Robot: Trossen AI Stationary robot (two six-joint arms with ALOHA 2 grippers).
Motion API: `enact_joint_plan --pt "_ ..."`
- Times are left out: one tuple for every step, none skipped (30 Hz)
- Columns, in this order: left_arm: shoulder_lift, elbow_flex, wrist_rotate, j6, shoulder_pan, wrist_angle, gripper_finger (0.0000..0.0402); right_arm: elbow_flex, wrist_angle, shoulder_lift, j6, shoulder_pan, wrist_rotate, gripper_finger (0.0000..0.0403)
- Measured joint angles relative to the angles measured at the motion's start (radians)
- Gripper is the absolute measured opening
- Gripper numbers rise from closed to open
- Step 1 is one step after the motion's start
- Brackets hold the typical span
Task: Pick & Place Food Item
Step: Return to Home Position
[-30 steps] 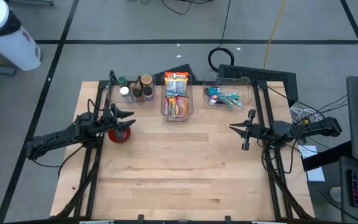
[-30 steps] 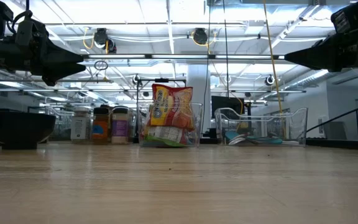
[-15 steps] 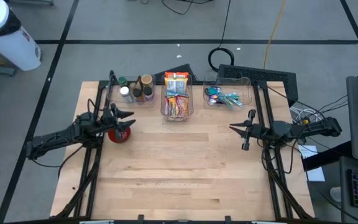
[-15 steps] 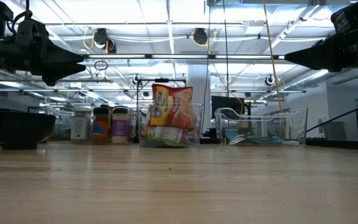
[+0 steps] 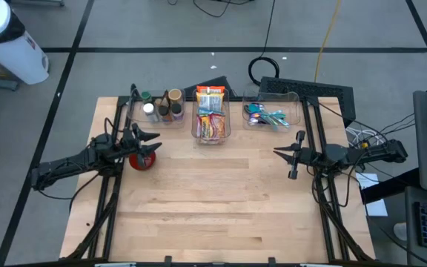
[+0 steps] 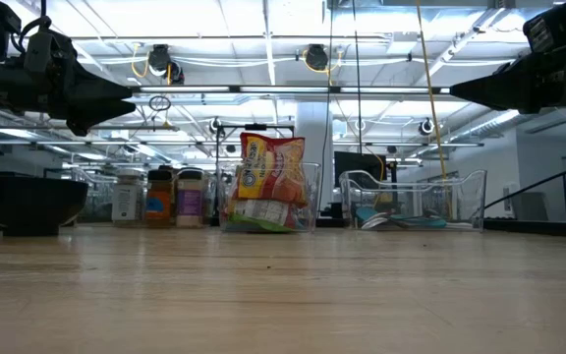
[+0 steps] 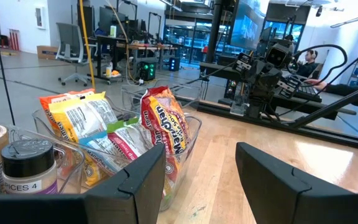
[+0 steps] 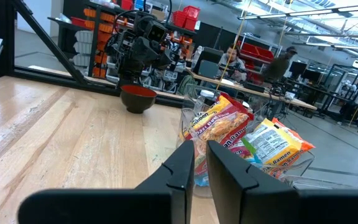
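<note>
Several food packets (image 5: 210,117) stand upright in a clear bin (image 5: 211,136) at the table's far middle; the left wrist view shows the packets (image 7: 161,121), and so does the right wrist view (image 8: 224,132). A red bowl (image 5: 142,159) rests on the table at the left. My left gripper (image 5: 156,141) hangs open, level, above the bowl's far side, with nothing between its fingers (image 7: 140,180). My right gripper (image 5: 276,152) hangs shut and level over the table's right part, clear of everything. Both point toward the table's middle.
A clear bin of spice jars (image 5: 161,107) stands at the far left, and a clear bin of utensils (image 5: 271,115) at the far right. The wooden tabletop (image 5: 213,208) lies bare from its middle toward the near edge. People sit at desks in the room beyond (image 8: 232,59).
</note>
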Motion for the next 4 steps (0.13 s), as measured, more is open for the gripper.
enact_joint_plan --pt "0.000 0.000 0.000 0.000 0.000 0.000 0.0200 0.000 0.000 0.000 0.000 0.000 0.000 0.0034" --pt "0.000 0.000 0.000 0.000 0.000 0.000 0.0200 0.000 0.000 0.000 0.000 0.000 0.000 0.0034" --pt "0.000 0.000 0.000 0.000 0.000 0.000 0.0200 0.000 0.000 0.000 0.000 0.000 0.000 0.0034" --pt "0.000 0.000 0.000 0.000 0.000 0.000 0.0200 0.000 0.000 0.000 0.000 0.000 0.000 0.0034"
